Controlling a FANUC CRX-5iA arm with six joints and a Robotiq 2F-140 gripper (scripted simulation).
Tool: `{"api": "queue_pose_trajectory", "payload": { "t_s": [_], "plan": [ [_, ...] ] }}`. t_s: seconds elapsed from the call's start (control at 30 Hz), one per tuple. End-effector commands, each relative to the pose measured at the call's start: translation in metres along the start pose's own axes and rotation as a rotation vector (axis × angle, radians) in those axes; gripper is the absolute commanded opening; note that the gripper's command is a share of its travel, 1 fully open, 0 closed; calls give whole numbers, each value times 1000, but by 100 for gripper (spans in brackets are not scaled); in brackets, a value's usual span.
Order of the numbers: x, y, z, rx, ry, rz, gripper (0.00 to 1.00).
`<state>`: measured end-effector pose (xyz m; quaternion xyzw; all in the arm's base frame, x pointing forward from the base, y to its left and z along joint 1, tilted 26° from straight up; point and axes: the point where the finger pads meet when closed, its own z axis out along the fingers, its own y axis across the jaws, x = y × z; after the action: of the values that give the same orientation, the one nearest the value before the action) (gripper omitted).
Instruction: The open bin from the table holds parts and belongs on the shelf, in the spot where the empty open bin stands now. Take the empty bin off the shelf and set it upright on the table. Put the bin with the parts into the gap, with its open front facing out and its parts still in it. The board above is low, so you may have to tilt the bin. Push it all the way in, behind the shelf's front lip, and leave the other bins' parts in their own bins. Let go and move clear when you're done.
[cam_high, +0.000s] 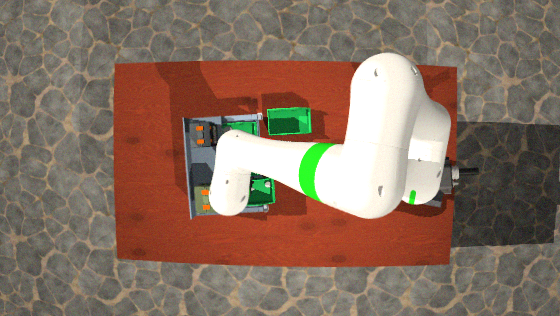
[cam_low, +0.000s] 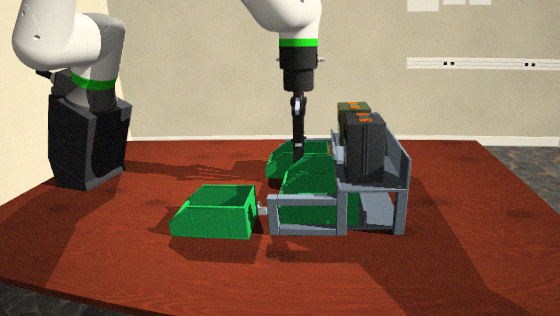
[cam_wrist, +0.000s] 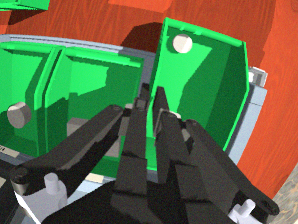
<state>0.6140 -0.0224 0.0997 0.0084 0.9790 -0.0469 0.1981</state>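
Parts bin at its gap, not fully seated

The gripper (cam_low: 298, 156) (cam_wrist: 150, 95) points down, fingers slightly parted astride the near side wall of the parts bin (cam_high: 263, 198) (cam_low: 276, 166) (cam_wrist: 217, 67); remaining wall contact cannot be confirmed. This placement presumably steadies or guides the bin.

The bin lies directly beneath and to the gripper's right in the wrist view, its open front projecting past the shelf (cam_high: 187, 167) (cam_low: 341, 215) (cam_wrist: 253, 112). A pale part (cam_high: 267, 184) (cam_wrist: 182, 44) remains inside. The empty bin (cam_high: 295, 125) (cam_low: 212, 222) (cam_wrist: 20, 5) stands upright on the worktop (cam_high: 150, 240) (cam_low: 200, 285) (cam_wrist: 280, 65), well apart from the gripper, presumably set there to free the gap.
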Motion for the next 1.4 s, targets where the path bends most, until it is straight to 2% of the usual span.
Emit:
{"api": "queue_pose_trajectory", "payload": {
  "t_s": [0.0,0.8,1.37],
  "plan": [
    [-1,0,-1,0,-2,0,15],
    [-1,0,-2,0,-2,0,15],
    [0,0,-11,0,-2,0,15]
  ]
}}
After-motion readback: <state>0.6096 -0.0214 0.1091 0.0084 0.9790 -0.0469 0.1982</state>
